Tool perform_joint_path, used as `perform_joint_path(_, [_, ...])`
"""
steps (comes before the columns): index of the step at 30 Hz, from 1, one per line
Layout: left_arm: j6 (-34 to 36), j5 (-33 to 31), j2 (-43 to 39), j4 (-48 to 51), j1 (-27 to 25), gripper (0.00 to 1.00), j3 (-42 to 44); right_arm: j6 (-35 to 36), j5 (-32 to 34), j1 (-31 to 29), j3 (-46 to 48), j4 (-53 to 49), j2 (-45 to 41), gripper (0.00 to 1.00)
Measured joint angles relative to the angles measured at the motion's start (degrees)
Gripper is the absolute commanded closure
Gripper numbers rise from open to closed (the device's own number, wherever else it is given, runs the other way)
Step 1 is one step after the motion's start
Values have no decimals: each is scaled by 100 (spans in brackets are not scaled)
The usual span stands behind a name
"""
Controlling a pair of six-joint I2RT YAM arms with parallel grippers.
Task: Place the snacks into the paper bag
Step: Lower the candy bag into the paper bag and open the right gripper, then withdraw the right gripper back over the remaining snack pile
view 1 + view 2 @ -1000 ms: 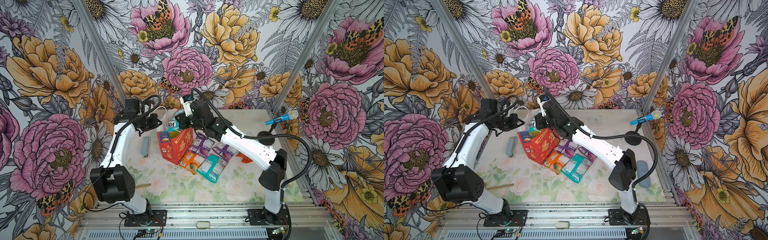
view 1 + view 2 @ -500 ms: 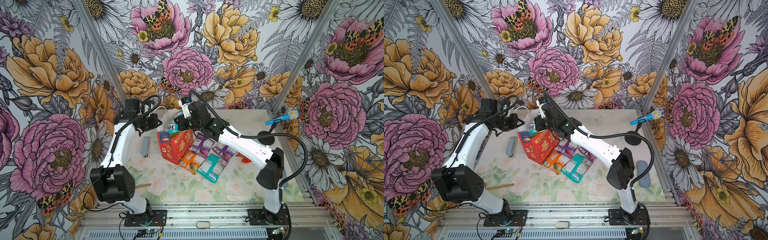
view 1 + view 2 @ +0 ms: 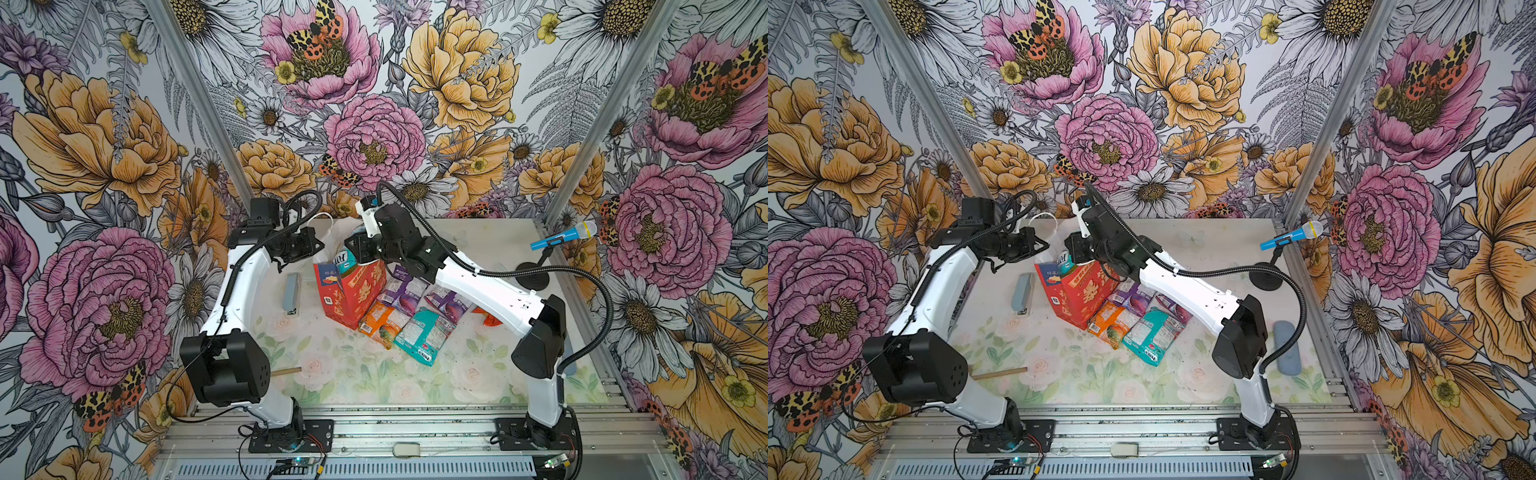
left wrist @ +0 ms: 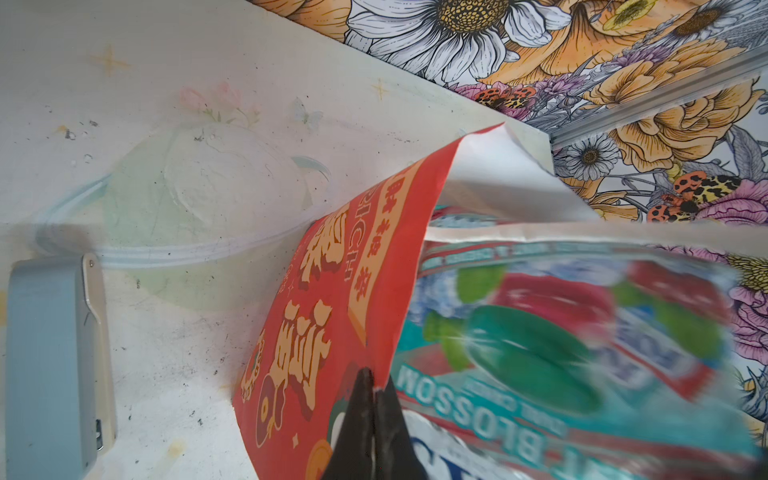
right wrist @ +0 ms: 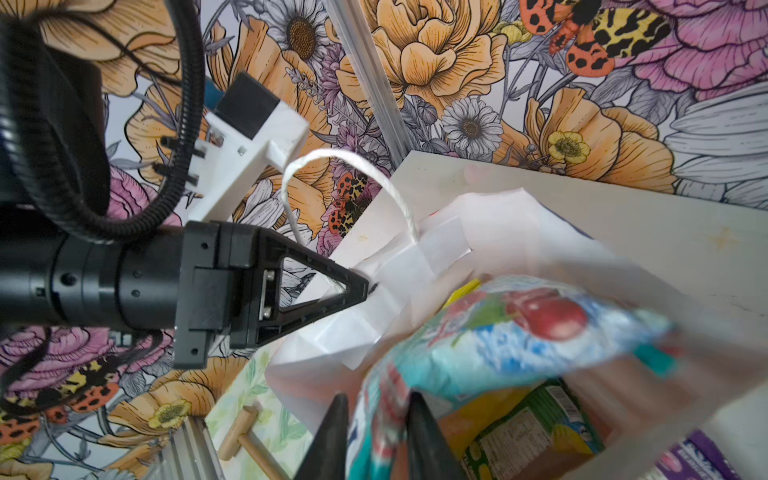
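The red paper bag (image 3: 353,291) (image 3: 1079,295) stands upright, its mouth held wide. My left gripper (image 3: 320,249) (image 4: 372,376) is shut on the bag's rim. Over the mouth, my right gripper (image 3: 353,253) (image 5: 376,401) is open, fingers apart on either side of a blurred teal FOX'S packet (image 5: 519,332) (image 4: 561,332) that sits partly inside the bag. A green packet (image 5: 536,424) and a yellow one (image 5: 461,291) lie in the bag. Beside the bag on the table lie two purple snacks (image 3: 405,286), an orange one (image 3: 380,320), a teal one (image 3: 422,334) and a red-orange one (image 3: 488,320).
A grey block (image 3: 292,293) lies left of the bag. A blue toy microphone (image 3: 563,237) stands on a black stand at the back right. A wooden stick (image 3: 286,371) lies at the front left, and a grey-blue pad (image 3: 1287,347) by the right rail.
My right gripper has shifted a little left over the bag's mouth and its fingers have parted around the teal packet, which now looks blurred. The left arm has not moved.
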State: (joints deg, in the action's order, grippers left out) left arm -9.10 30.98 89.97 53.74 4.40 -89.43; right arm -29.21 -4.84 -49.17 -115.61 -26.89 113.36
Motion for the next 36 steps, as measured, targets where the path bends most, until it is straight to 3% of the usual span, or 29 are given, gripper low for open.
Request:
perform_joint_path(7, [0, 0, 0, -4, 0, 100, 0, 48, 203, 2, 111, 50, -264, 33])
perform_joint_path(16, [0, -2, 0, -4, 0, 100, 0, 251, 680, 63, 1010, 505, -1502, 20])
perform_joint_path(26, [0, -2, 0, -4, 0, 100, 0, 44, 1458, 522, 4004, 1390, -3801, 12])
perform_joint_path(36, [0, -2, 0, -4, 2, 100, 0, -1510, 1786, 787, 7274, 1163, -5466, 12])
